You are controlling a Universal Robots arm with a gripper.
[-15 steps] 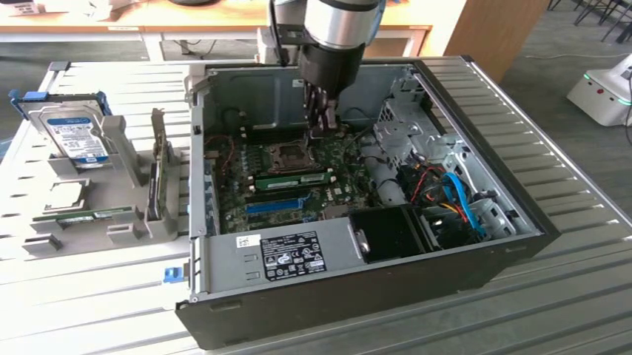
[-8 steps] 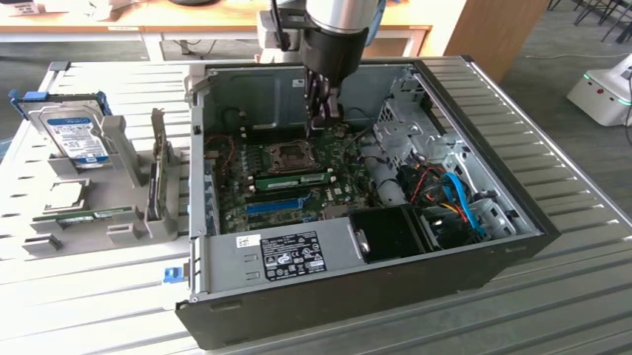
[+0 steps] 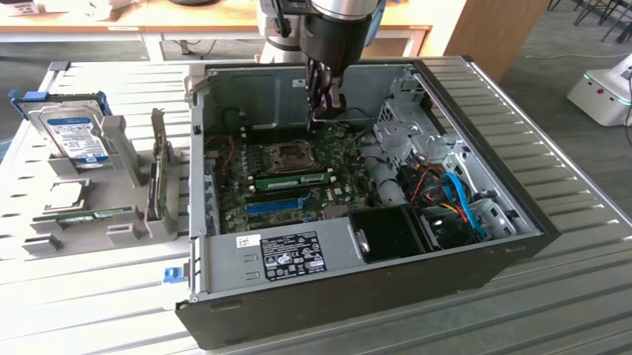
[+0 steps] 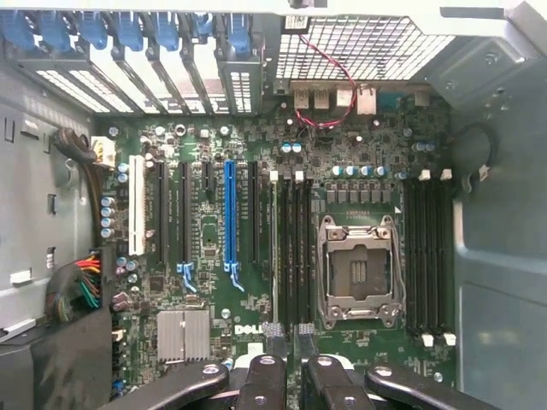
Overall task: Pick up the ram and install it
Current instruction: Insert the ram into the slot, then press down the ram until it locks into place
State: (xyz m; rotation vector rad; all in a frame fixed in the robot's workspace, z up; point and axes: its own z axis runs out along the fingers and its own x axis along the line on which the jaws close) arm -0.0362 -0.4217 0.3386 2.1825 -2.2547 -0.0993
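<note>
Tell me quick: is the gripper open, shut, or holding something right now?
Gripper: open, fingertips apart with nothing between them, over the motherboard.

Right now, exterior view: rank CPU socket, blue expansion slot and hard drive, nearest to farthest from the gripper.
1. CPU socket: inside the case, just under the gripper.
2. Blue expansion slot: farther along the motherboard, toward the camera.
3. Hard drive: outside the case, upright in its holder, exterior view's left.

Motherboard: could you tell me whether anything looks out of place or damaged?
Nothing looks damaged or askew. One ram stick stands straight in a slot near the CPU socket, whose bare frame holds no cooler.
</note>
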